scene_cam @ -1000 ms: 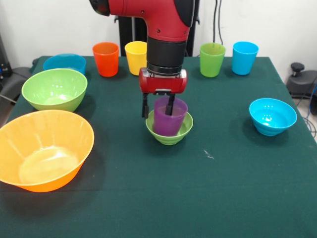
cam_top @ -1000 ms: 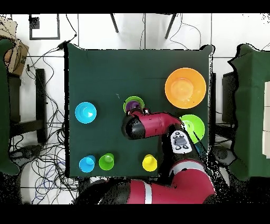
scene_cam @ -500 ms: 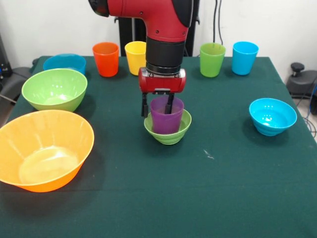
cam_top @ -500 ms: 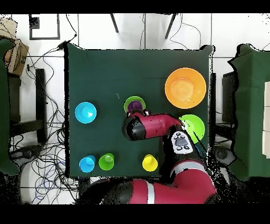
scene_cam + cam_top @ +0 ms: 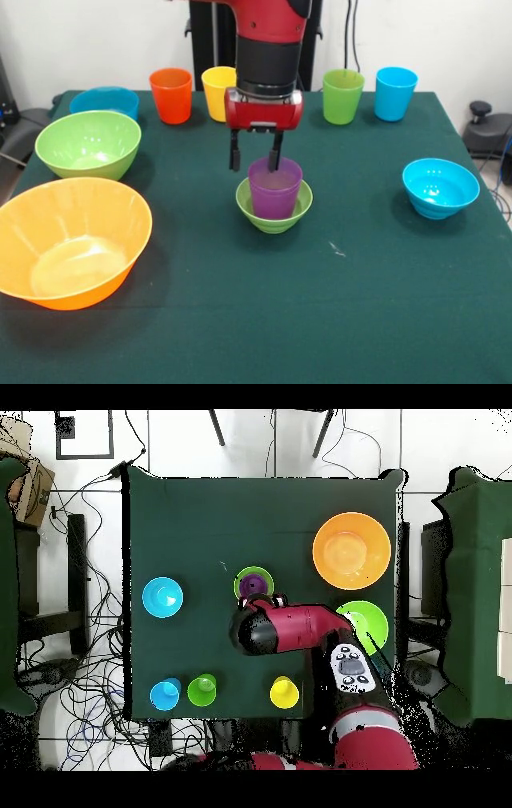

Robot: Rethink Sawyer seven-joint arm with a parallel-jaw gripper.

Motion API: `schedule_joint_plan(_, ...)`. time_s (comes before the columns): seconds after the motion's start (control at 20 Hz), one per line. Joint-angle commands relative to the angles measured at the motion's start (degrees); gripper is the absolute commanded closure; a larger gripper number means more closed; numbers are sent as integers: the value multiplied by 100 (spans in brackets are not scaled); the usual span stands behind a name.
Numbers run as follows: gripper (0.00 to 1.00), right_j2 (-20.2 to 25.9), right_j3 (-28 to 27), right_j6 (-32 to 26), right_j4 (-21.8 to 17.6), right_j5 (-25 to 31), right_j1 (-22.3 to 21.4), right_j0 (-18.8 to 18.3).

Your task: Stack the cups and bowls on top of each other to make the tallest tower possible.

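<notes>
My gripper (image 5: 255, 160) is just above the purple cup (image 5: 274, 189), fingers apart w/ nothing between them, one finger tip at the cup's back rim. The purple cup sits inside the small green bowl (image 5: 274, 216) near the middle of the table (image 5: 360, 304). It stands straight up, mouth to the ceiling, wide end on top, so its long line runs up & down. From the overhead view I see most of the purple cup (image 5: 254, 584) and green bowl rim past my arm. I think step 1 of the tower is done: bowl on the bottom, cup in it. Next I need sth to go on top. The small blue bowl (image 5: 441, 187) sits alone well off to one side, mouth up; I'd guess that one goes next, and it may need to sit flat on the cup's rim, so I must set it down soft & right in the center or it will tip. The other cups wait in a row at the back, all mouth up: orange cup (image 5: 171, 95), yellow cup (image 5: 219, 92), green cup (image 5: 343, 96), light blue cup (image 5: 396, 93). The big orange bowl (image 5: 70, 240), med green bowl (image 5: 88, 143) & med blue bowl (image 5: 104, 101) sit on the other side, not used yet.
</notes>
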Motion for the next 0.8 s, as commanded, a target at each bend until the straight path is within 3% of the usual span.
schedule_joint_plan(0.05,0,675,371,300,343,805,-425,-76)
schedule_joint_plan(0.65,0,834,517,74,640,1343,-955,-179)
schedule_joint_plan(0.8,0,785,652,158,577,1199,-1014,-157)
